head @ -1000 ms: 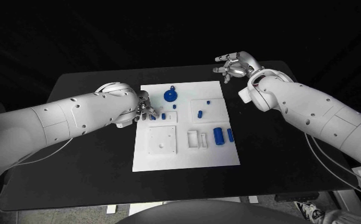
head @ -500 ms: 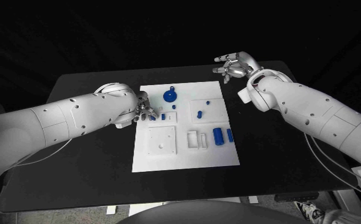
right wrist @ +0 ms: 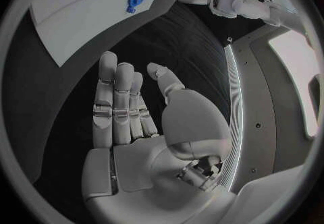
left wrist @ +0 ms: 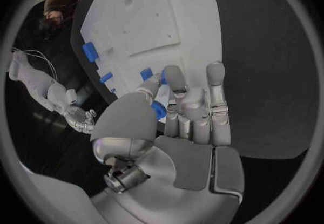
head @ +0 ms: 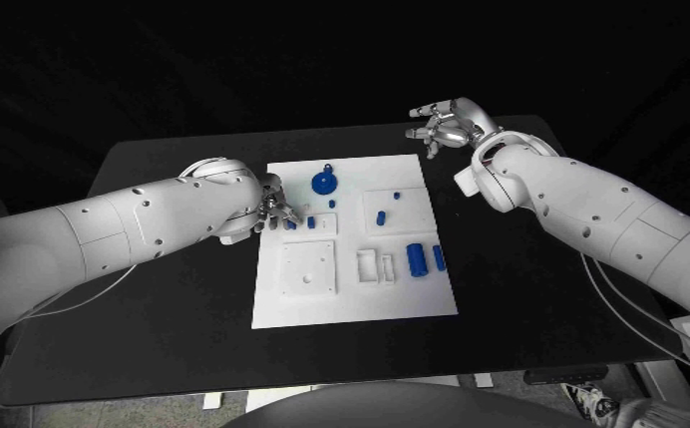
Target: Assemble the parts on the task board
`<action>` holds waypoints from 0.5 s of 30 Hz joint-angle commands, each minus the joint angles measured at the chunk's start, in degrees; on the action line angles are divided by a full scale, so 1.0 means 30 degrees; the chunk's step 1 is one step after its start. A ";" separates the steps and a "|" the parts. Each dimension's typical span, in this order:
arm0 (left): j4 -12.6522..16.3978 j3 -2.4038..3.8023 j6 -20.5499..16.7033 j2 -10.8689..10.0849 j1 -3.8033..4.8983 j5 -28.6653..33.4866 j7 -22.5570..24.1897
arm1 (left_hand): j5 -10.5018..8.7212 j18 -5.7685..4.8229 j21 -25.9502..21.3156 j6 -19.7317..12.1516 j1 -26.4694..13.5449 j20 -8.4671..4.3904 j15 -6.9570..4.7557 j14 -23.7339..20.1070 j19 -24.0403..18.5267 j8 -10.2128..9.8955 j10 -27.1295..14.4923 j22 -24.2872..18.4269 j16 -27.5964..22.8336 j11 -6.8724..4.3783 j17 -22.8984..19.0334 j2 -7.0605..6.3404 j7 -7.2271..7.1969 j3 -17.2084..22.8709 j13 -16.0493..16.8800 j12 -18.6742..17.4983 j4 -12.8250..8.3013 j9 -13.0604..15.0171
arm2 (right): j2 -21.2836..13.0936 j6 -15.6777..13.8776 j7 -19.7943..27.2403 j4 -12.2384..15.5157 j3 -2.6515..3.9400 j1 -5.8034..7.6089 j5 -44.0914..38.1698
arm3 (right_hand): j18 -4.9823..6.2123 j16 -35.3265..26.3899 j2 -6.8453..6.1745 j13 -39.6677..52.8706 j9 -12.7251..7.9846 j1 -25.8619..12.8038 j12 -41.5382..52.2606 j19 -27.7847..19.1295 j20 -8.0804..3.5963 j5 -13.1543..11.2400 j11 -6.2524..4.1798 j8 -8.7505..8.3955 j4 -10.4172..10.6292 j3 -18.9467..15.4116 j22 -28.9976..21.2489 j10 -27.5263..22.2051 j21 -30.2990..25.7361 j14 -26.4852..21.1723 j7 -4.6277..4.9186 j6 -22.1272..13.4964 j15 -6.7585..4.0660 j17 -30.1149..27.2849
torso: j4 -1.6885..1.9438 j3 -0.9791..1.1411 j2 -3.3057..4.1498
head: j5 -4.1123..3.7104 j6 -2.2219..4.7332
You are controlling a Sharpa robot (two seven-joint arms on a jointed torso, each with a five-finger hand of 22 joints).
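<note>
While the left hand (head: 276, 211) rests at the left edge of the task board (head: 355, 300), it pinches a small blue part (left wrist: 158, 109) between thumb and fingers. The right hand (head: 449, 125) hovers off the board's far right corner, fingers spread and holding nothing.

A black table (head: 172, 308) stands against a dark backdrop. On its middle lies the white board (head: 354, 300), a tall rectangle set slightly askew, its far edge near the table's far side. Bare black top runs round the board on all sides, wider to the left and right than behind.
</note>
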 commanded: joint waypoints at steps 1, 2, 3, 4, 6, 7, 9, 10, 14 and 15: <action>0.0002 -0.0014 0.0153 0.0033 -0.0031 -0.0132 -0.0036 | -0.0093 0.0212 -0.0062 0.0045 -0.0076 -0.0032 -0.0137 0.0026 0.0158 -0.0048 0.0905 0.0334 -0.0077 -0.0132 -0.0003 -0.0119 -0.0072 -0.0026 -0.0006 -0.0109 0.0143 -0.0051 | 0.0004 0.0029 0.0159 0.0031 0.0011 -0.0005 -0.0022 | 0.0062 -0.0124 0.0048 -0.0026 -0.0028 -0.0097 -0.0066 -0.0129 -0.0021 0.0128 -0.0015 -0.0116 -0.0003 -0.0023 -0.0016 0.0054 0.0022 0.0029 0.0050 -0.0141 -0.0023 -0.0007 | 0.0006 0.0006 0.0005 | -0.0014 -0.0002; 0.0003 -0.0014 0.0150 0.0035 -0.0031 -0.0132 -0.0034 | -0.0104 0.0212 -0.0062 0.0047 -0.0104 -0.0031 -0.0137 0.0024 0.0160 -0.0047 0.0904 0.0335 -0.0078 -0.0131 -0.0004 -0.0141 -0.0074 -0.0045 -0.0005 -0.0108 0.0174 -0.0054 | 0.0004 0.0029 0.0159 0.0030 0.0011 -0.0005 -0.0022 | 0.0062 -0.0124 0.0048 -0.0026 -0.0028 -0.0097 -0.0066 -0.0129 -0.0021 0.0128 -0.0015 -0.0116 -0.0003 -0.0023 -0.0016 0.0054 0.0022 0.0029 0.0050 -0.0141 -0.0023 -0.0007 | 0.0009 0.0001 0.0006 | -0.0012 0.0000; 0.0004 -0.0014 0.0146 0.0037 -0.0031 -0.0132 -0.0032 | -0.0111 0.0212 -0.0062 0.0049 -0.0123 -0.0030 -0.0137 0.0023 0.0161 -0.0046 0.0904 0.0335 -0.0078 -0.0130 -0.0004 -0.0155 -0.0075 -0.0058 -0.0005 -0.0107 0.0194 -0.0057 | 0.0005 0.0028 0.0159 0.0029 0.0011 -0.0005 -0.0022 | 0.0062 -0.0124 0.0048 -0.0026 -0.0028 -0.0097 -0.0066 -0.0129 -0.0021 0.0128 -0.0015 -0.0116 -0.0003 -0.0023 -0.0016 0.0054 0.0022 0.0029 0.0050 -0.0141 -0.0023 -0.0007 | 0.0006 -0.0001 0.0003 | -0.0009 0.0018; 0.0004 -0.0014 0.0140 0.0041 -0.0031 -0.0132 -0.0030 | -0.0132 0.0215 -0.0065 0.0058 -0.0182 -0.0030 -0.0139 0.0023 0.0166 -0.0045 0.0905 0.0335 -0.0077 -0.0130 -0.0004 -0.0179 -0.0073 -0.0084 -0.0007 -0.0109 0.0272 -0.0067 | 0.0006 0.0027 0.0159 0.0028 0.0011 -0.0005 -0.0022 | 0.0062 -0.0124 0.0048 -0.0026 -0.0028 -0.0097 -0.0066 -0.0129 -0.0021 0.0128 -0.0015 -0.0116 -0.0003 -0.0023 -0.0016 0.0054 0.0022 0.0029 0.0050 -0.0141 -0.0023 -0.0007 | 0.0003 -0.0002 0.0002 | -0.0003 0.0018; -0.0001 -0.0013 0.0124 0.0048 -0.0031 -0.0132 -0.0025 | -0.0152 0.0216 -0.0066 0.0068 -0.0260 -0.0033 -0.0139 0.0021 0.0169 -0.0044 0.0904 0.0335 -0.0083 -0.0130 -0.0015 -0.0225 -0.0072 -0.0121 -0.0009 -0.0112 0.0346 -0.0074 | 0.0009 0.0029 0.0161 0.0024 0.0011 -0.0005 -0.0022 | 0.0062 -0.0124 0.0048 -0.0026 -0.0028 -0.0097 -0.0066 -0.0129 -0.0021 0.0128 -0.0015 -0.0116 -0.0003 -0.0023 -0.0016 0.0054 0.0022 0.0029 0.0050 -0.0141 -0.0023 -0.0007 | 0.0002 -0.0004 0.0000 | -0.0021 0.0020; -0.0007 -0.0013 0.0132 0.0051 -0.0031 -0.0132 -0.0023 | -0.0158 0.0214 -0.0068 0.0065 -0.0295 -0.0034 -0.0138 0.0020 0.0169 -0.0048 0.0904 0.0336 -0.0088 -0.0132 -0.0023 -0.0249 -0.0076 -0.0132 -0.0011 -0.0113 0.0388 -0.0081 | 0.0009 0.0026 0.0163 0.0023 0.0011 -0.0005 -0.0022 | 0.0062 -0.0124 0.0048 -0.0026 -0.0028 -0.0097 -0.0066 -0.0129 -0.0021 0.0128 -0.0015 -0.0116 -0.0003 -0.0023 -0.0016 0.0054 0.0022 0.0029 0.0050 -0.0141 -0.0023 -0.0007 | -0.0002 -0.0005 -0.0001 | -0.0023 0.0012; -0.0017 -0.0012 0.0148 0.0052 -0.0032 -0.0132 -0.0027 | -0.0313 0.0196 -0.0077 0.0091 -0.0392 -0.0035 -0.0127 0.0019 0.0154 -0.0046 0.0904 0.0337 -0.0097 -0.0128 -0.0032 -0.0452 -0.0075 -0.0200 -0.0015 -0.0121 0.0510 -0.0099 | 0.0013 0.0018 0.0168 0.0021 0.0011 -0.0005 -0.0022 | 0.0061 -0.0127 0.0048 -0.0026 -0.0028 -0.0101 -0.0067 -0.0128 -0.0021 0.0129 -0.0015 -0.0116 0.0000 -0.0025 -0.0023 0.0055 0.0021 0.0030 0.0050 -0.0141 -0.0023 -0.0010 | -0.0003 -0.0009 -0.0002 | -0.0034 0.0017; -0.0026 -0.0012 0.0160 0.0051 -0.0032 -0.0132 -0.0029 | -0.0357 0.0187 -0.0079 0.0095 -0.0386 -0.0041 -0.0128 0.0014 0.0151 -0.0051 0.0904 0.0338 -0.0108 -0.0127 -0.0047 -0.0503 -0.0074 -0.0182 -0.0017 -0.0124 0.0580 -0.0113 | 0.0016 0.0015 0.0170 0.0019 0.0011 -0.0005 -0.0022 | 0.0057 -0.0148 0.0062 -0.0035 -0.0027 -0.0131 -0.0074 -0.0121 -0.0020 0.0143 -0.0013 -0.0114 0.0020 -0.0037 -0.0076 0.0060 0.0018 0.0046 0.0052 -0.0133 -0.0020 -0.0037 | -0.0005 -0.0002 -0.0002 | -0.0045 0.0027; -0.0103 -0.0012 0.0142 0.0062 -0.0033 -0.0132 -0.0037 | -0.0580 0.0163 -0.0090 0.0140 -0.0427 -0.0060 -0.0129 0.0020 0.0152 -0.0044 0.0907 0.0338 -0.0106 -0.0122 -0.0040 -0.0680 -0.0067 -0.0146 -0.0020 -0.0121 0.0906 -0.0145 | 0.0022 0.0018 0.0174 0.0012 0.0011 -0.0005 -0.0022 | 0.0057 -0.0148 0.0062 -0.0035 -0.0027 -0.0131 -0.0074 -0.0121 -0.0020 0.0143 -0.0013 -0.0114 0.0020 -0.0037 -0.0076 0.0060 0.0018 0.0046 0.0052 -0.0133 -0.0020 -0.0037 | 0.0003 0.0011 -0.0005 | -0.0067 0.0053; -0.0120 -0.0012 0.0134 0.0067 -0.0033 -0.0132 -0.0037 | -0.0649 0.0156 -0.0094 0.0148 -0.0423 -0.0067 -0.0134 0.0025 0.0160 -0.0043 0.0904 0.0336 -0.0099 -0.0122 -0.0030 -0.0733 -0.0063 -0.0118 -0.0021 -0.0120 0.1027 -0.0150 | 0.0025 0.0018 0.0175 0.0010 0.0011 -0.0005 -0.0022 | 0.0056 -0.0149 0.0049 -0.0033 -0.0028 -0.0174 -0.0069 -0.0113 -0.0021 0.0179 -0.0017 -0.0116 0.0016 -0.0020 -0.0096 0.0061 0.0021 0.0048 0.0048 -0.0154 -0.0022 -0.0040 | 0.0005 0.0007 -0.0008 | -0.0069 0.0054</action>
